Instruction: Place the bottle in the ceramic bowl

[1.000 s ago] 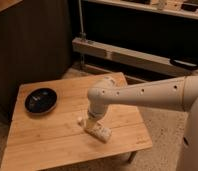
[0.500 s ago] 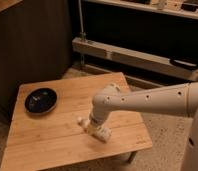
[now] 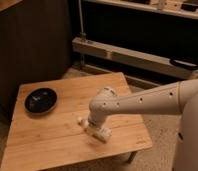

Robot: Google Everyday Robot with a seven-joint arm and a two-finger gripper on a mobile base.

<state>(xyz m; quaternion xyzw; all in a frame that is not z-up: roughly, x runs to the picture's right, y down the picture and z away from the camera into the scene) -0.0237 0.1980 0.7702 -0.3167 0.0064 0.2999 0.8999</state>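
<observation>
The small white bottle (image 3: 96,130) lies on its side on the wooden table (image 3: 52,135), right of middle, with its cap end pointing left. My gripper (image 3: 93,126) is open just above the bottle at the end of the white arm (image 3: 142,102), which comes in from the right. The arm's wrist hides the gripper from view. The ceramic bowl (image 3: 40,100), dark and shallow with light specks inside, sits at the table's left rear, well apart from the bottle and gripper.
A dark wooden cabinet (image 3: 32,45) stands behind the table at the left. A metal rail and shelving (image 3: 132,52) run along the back right. The table's front and right edges are near the bottle.
The arm has lowered and its wrist has come down over the bottle. The bottle and bowl stay where they were.
</observation>
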